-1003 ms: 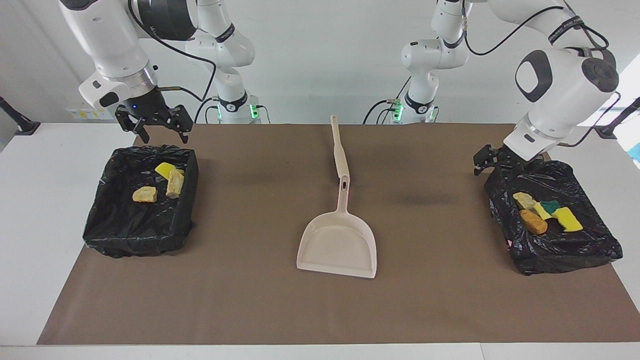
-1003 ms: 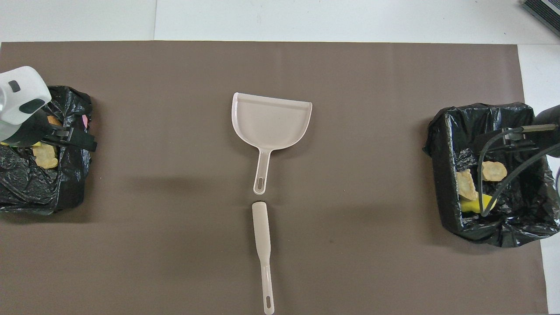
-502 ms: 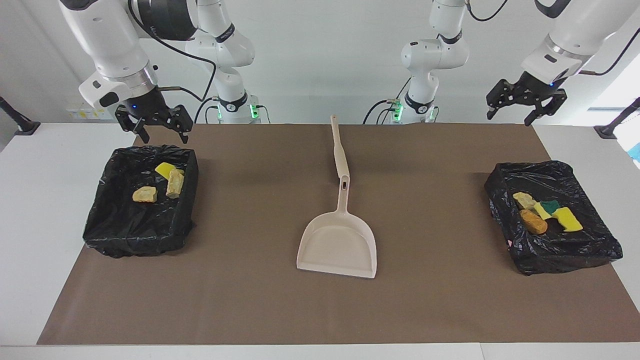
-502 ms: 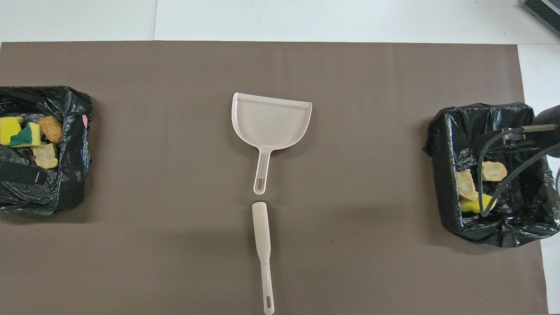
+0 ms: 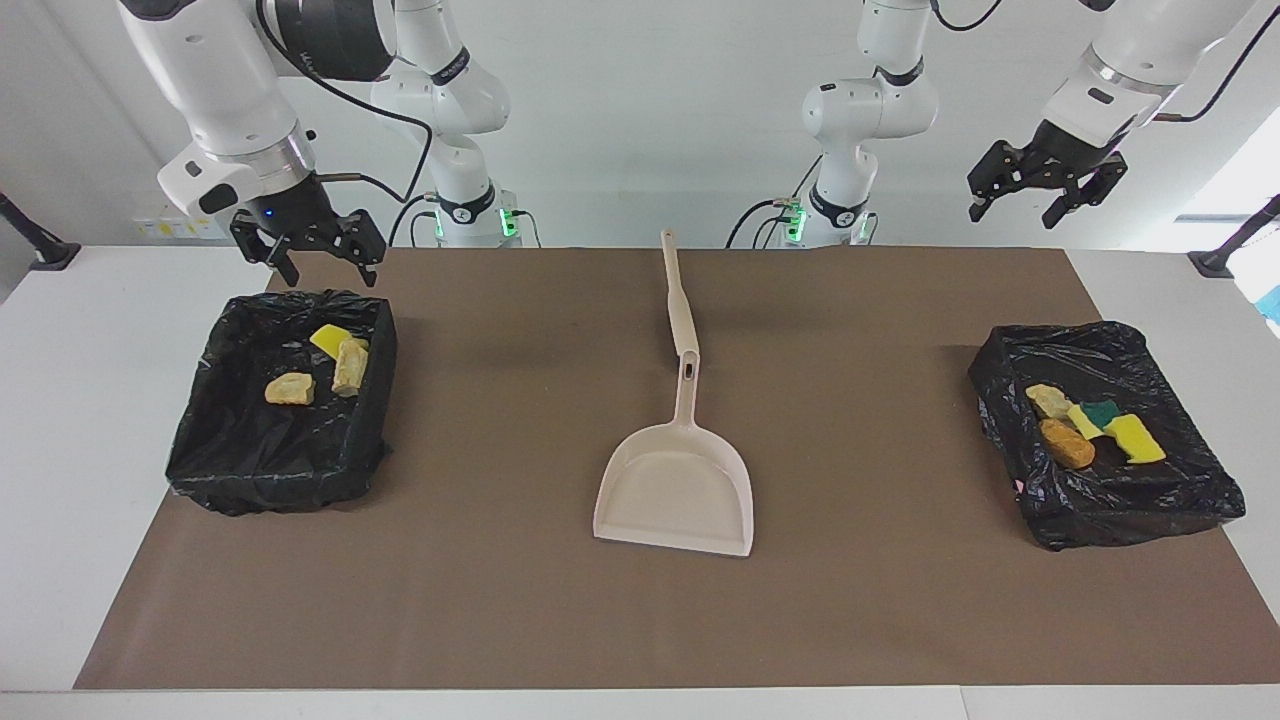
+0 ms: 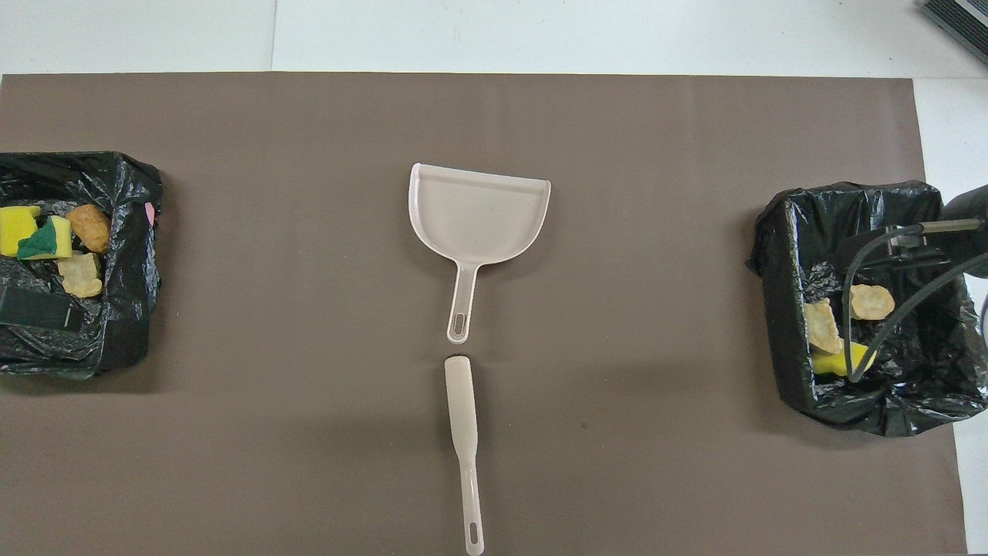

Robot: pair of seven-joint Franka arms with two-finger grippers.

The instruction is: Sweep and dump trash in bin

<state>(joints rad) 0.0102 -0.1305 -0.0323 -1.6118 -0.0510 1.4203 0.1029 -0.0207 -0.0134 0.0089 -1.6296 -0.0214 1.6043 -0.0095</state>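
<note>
All seven pieces of trash sit inside the two black-lined bins: three in the bin at the right arm's end [image 5: 280, 400], namely a yellow sponge bit [image 5: 327, 338], a beige chunk [image 5: 350, 365] and a tan chunk [image 5: 289, 389]; four in the bin at the left arm's end [image 5: 1105, 435], namely a tan chunk [image 5: 1049, 400], an orange-brown chunk [image 5: 1066, 443], a yellow-and-green sponge [image 5: 1092, 416] and a yellow sponge bit [image 5: 1134, 438]. No scrap shows on the mat in either view, so the sweeping and dumping reads as done; at most a retreat of the arms is left, in my judgement. The dustpan [image 5: 675, 490] lies flat and empty mid-table, its handle toward the robots; the brush [image 5: 679, 300] lies in line with it, nearer the robots, its head just apart from the dustpan handle. Right gripper [image 5: 307, 252] hangs above its bin, fingers spread, carrying nothing. Left gripper [image 5: 1045, 190] is raised high, above its own bin, fingers apart and empty too. Surface: brown mat [image 5: 520, 600] over a white table [image 5: 60, 450], no creases or stains of note. Room: plain pale wall, arm bases with green indicator lights, black cables trailing down the arms.
</note>
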